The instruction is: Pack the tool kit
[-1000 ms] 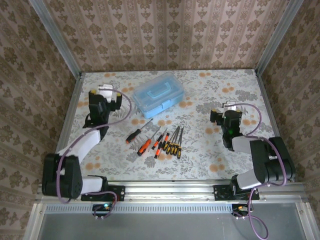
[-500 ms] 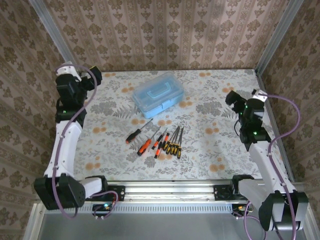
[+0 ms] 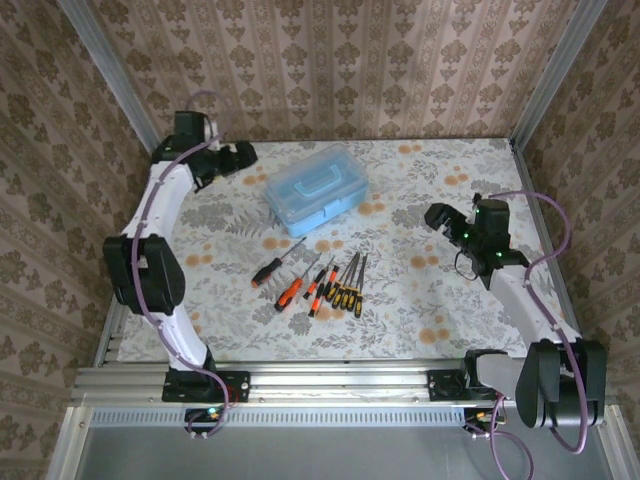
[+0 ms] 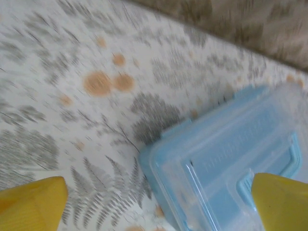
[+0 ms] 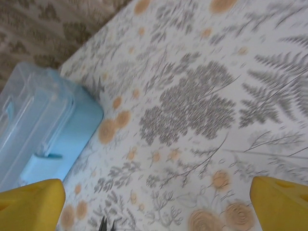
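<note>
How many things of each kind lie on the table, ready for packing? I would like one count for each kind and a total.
Blue tool box, lid shut: 1
Screwdrivers: about 9 (those lying close together on the right of the row are hard to separate)
Total: about 10
</note>
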Controlling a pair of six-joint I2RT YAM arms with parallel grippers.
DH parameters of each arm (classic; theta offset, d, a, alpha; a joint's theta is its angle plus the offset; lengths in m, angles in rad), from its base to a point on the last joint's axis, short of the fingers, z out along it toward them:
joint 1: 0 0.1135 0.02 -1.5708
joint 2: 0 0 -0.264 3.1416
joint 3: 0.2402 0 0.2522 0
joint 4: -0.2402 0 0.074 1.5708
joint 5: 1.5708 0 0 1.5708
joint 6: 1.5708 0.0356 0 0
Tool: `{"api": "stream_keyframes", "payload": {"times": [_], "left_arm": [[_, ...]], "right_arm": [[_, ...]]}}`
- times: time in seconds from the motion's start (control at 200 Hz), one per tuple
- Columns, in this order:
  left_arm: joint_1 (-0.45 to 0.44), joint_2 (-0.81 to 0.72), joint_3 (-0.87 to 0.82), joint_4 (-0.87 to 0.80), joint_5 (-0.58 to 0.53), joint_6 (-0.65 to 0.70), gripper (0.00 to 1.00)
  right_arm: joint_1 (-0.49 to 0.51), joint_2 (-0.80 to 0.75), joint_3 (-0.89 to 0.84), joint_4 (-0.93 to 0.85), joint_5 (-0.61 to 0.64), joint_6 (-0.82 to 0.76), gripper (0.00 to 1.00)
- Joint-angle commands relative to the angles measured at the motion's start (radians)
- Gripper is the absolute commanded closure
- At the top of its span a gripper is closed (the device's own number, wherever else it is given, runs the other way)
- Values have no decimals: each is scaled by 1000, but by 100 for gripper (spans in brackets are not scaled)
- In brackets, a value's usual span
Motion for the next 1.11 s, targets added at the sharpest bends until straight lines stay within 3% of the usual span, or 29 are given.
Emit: {"api": "stream_keyframes", "payload": {"times": [0.0,0.175,0.52,1.015,1.1], "left_arm": [[-59,24,60,-88,89,55,0],[-148,91,108,-118,32,95,0],[-202,147,112,-128,-110,139,0],[-334,234,200,-172,-181,220,3],[-398,252,230,-197,-221,238,4]], "right_arm": [[33,28,56,30,-130,-10,0],[65,25,65,18,-142,-22,0],[69,-12,62,-11,-148,-29,0],[69,-15,63,-19,-107,-14,0],[69,-24,61,-27,-89,-14,0]]}}
